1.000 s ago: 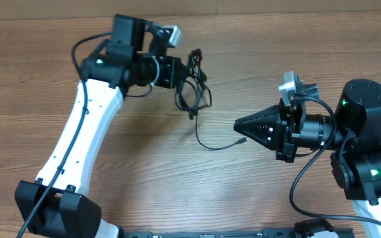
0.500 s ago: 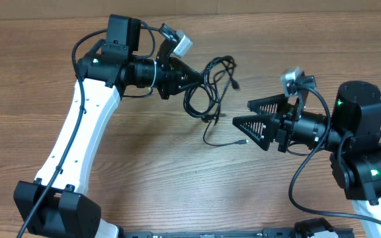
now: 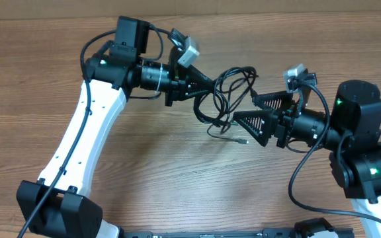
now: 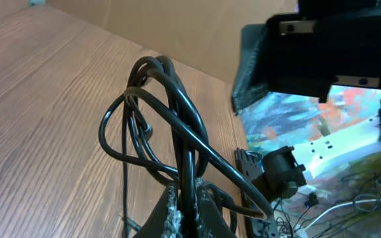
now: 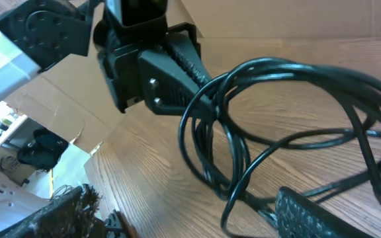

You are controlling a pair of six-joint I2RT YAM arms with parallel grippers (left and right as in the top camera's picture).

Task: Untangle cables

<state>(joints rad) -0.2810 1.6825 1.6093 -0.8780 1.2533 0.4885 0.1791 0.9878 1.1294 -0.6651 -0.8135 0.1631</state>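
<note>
Overhead, the left gripper (image 3: 200, 84) was clamped shut on the cables (image 3: 227, 92), pinching the knotted bundle at its left end and holding it lifted above the table (image 3: 144, 172). From that pinch the loops spread to the right, so the bundle's long axis ran roughly left to right, straight across the gap between the two arms. One loose strand (image 3: 218, 132) drooped from the loops toward the near side and ended in a small plug (image 3: 243, 141) that lay on or just above the wood; which one could not be told.

The right gripper (image 3: 245, 109) stood with its jaws wide apart, pointing left at the bundle. Its tips were just beside the right-hand loops, and some strands seemed to cross between them, though no contact was clear. The right wrist view showed the loops hanging directly ahead, with one finger pad (image 5: 303, 208) beneath them.

The right arm looked the nearer free one, so closing on a right-hand loop and drawing it away to the right appeared the likely step. Bare wood lay open on the near and far sides, giving room to pull apart.
</note>
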